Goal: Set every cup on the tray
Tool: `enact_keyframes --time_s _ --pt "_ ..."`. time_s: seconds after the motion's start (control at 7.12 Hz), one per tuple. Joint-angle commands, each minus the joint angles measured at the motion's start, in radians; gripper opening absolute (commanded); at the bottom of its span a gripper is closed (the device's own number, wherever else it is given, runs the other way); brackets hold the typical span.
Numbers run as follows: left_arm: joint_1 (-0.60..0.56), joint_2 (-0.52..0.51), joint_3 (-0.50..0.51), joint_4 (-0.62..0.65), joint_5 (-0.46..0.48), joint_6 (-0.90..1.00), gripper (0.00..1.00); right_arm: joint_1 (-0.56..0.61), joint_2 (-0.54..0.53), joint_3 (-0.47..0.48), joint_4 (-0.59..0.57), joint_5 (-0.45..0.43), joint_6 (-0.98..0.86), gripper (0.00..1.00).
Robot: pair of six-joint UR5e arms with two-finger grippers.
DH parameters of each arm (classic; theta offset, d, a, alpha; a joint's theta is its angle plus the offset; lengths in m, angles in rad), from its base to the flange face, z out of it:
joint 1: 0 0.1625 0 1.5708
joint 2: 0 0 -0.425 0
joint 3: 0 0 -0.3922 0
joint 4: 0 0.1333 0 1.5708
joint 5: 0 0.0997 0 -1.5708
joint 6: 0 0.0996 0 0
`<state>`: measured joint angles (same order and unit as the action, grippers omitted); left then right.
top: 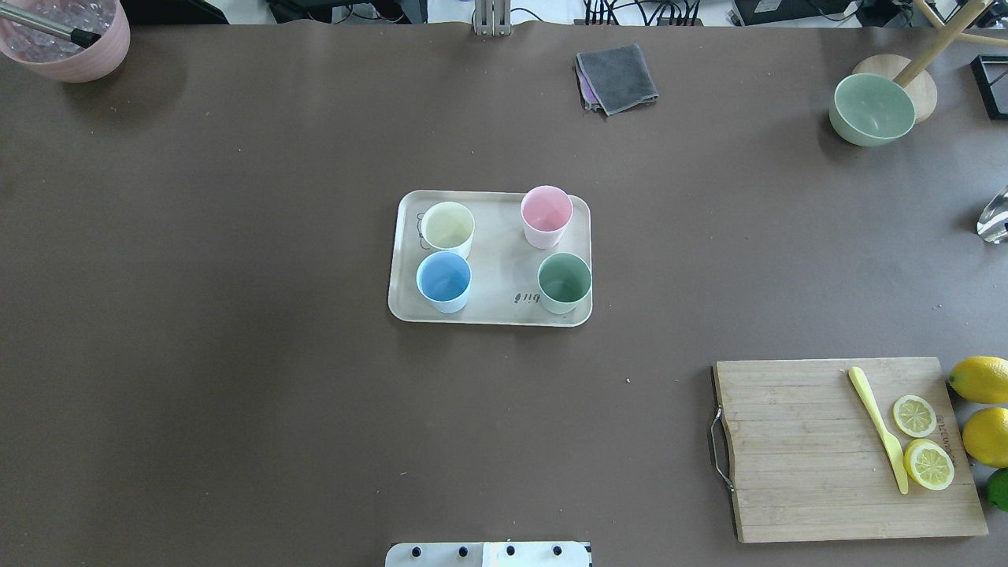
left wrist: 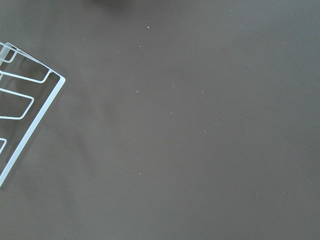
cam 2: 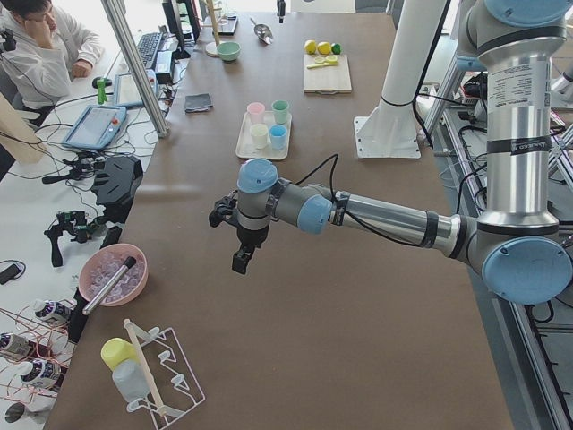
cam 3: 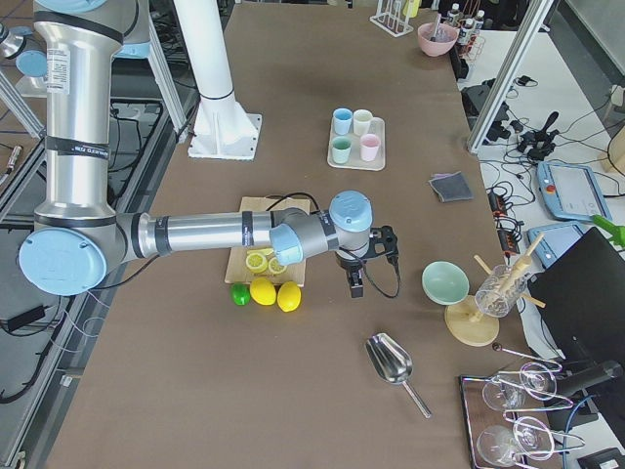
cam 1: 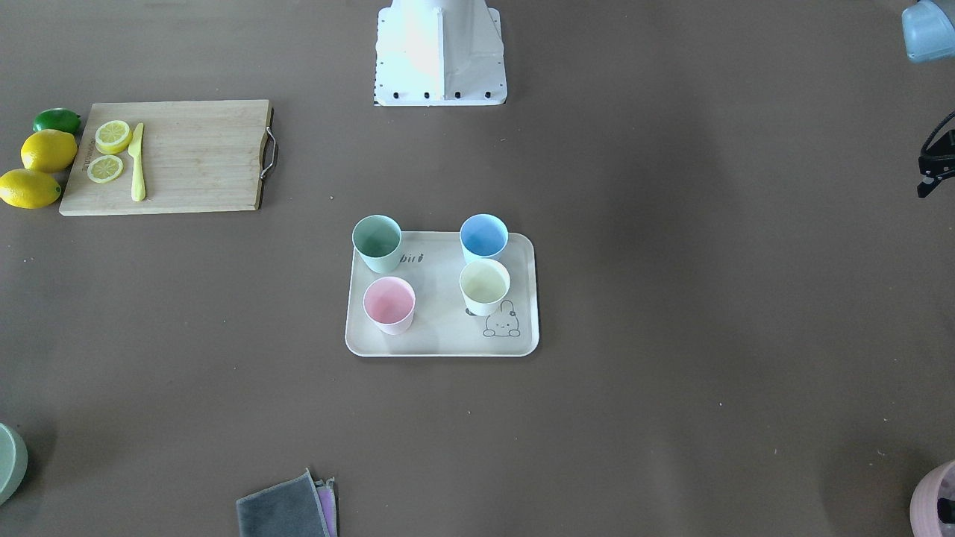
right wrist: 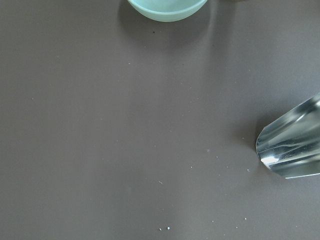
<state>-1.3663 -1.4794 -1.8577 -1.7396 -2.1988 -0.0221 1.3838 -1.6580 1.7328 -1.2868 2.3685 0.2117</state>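
The beige tray (cam 1: 448,339) with the bunny drawing lies mid-table, also in the overhead view (top: 500,264). On it stand upright a green cup (cam 1: 377,242), a blue cup (cam 1: 483,237), a yellow cup (cam 1: 484,286) and a pink cup (cam 1: 389,304). My left gripper (cam 2: 240,258) hangs above the table far from the tray, and only its edge shows in the front view (cam 1: 936,168). My right gripper (cam 3: 355,286) hangs beyond the lemons, also far from the tray. I cannot tell whether either is open or shut. Neither wrist view shows fingers.
A wooden cutting board (top: 819,472) carries a yellow knife (top: 878,429) and lemon slices, with whole lemons (top: 980,378) beside it. A green bowl (top: 872,109), a pink bowl (top: 67,39), a grey cloth (top: 617,77), a metal scoop (right wrist: 292,150) and a wire rack (left wrist: 20,100) lie around the table's edges.
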Motion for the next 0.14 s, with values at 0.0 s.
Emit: enact_keyframes --time_s 0.0 --pt "-0.002 -0.001 -0.029 0.0 0.002 0.005 0.98 0.001 0.001 0.002 0.001 0.0 0.0 1.0"
